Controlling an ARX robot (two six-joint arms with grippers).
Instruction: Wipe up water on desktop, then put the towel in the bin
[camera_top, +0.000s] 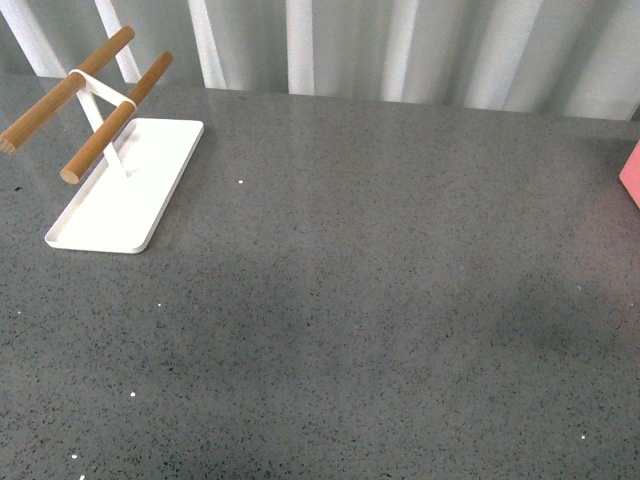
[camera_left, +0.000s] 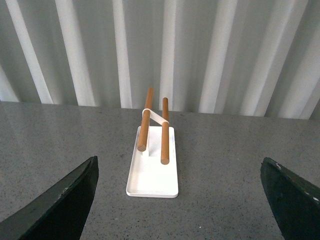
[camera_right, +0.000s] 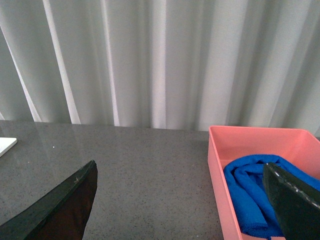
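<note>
Blue towel (camera_right: 250, 192) crumpled inside pink bin (camera_right: 220, 160), hand (camera_right: 180, 200) spread empty

A white tray (camera_top: 120, 195) lies far left, and a white stand rising from it carries two wooden bars (camera_top: 110, 118), tilted and parallel. Behind hangs a pale pleated curtain (camera_top: 400, 45).

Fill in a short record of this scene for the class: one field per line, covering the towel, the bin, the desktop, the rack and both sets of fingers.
towel: blue towel, crumpled inside the bin
bin: pink bin, on the desktop's right side
desktop: grey speckled desktop, no puddle visible
rack: white tray with two wooden bars, far left
left gripper: fingers apart, holding nothing
right gripper: fingers apart, holding nothing
</note>
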